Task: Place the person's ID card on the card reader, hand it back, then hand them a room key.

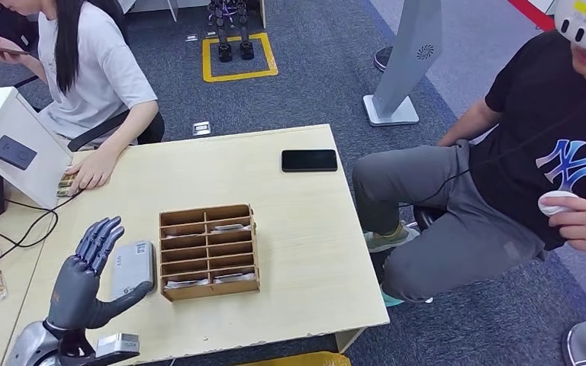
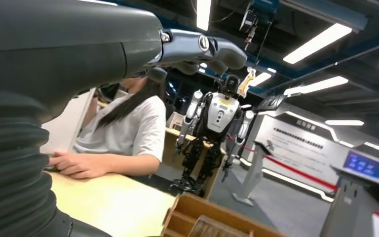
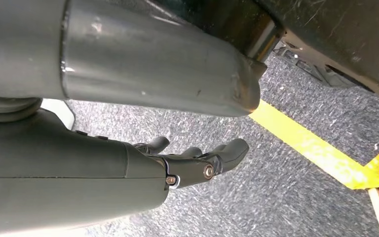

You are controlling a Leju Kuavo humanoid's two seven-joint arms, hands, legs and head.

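Head view: the left hand stands raised over the tabletop's front left corner, fingers spread and holding nothing, its thumb reaching toward the grey card reader just beside it. Any print on the reader is too small to read. Next to the reader sits one wooden compartment box; pale room key cards lie in a few of its slots, too faint to count. One black phone lies near the far right edge. At the far left edge a seated person's hand rests on a small patterned card, possibly the ID card, partly covered. A second person sits to the right in a black T-shirt bearing an "NY" logo, face cut off.

Left wrist view: the left hand's fingers stretch out apart, empty. One humanoid robot stands behind; the wall sign's writing is unreadable.

Right wrist view: the right hand hangs above grey carpet crossed by yellow tape, fingers loosely apart, empty.
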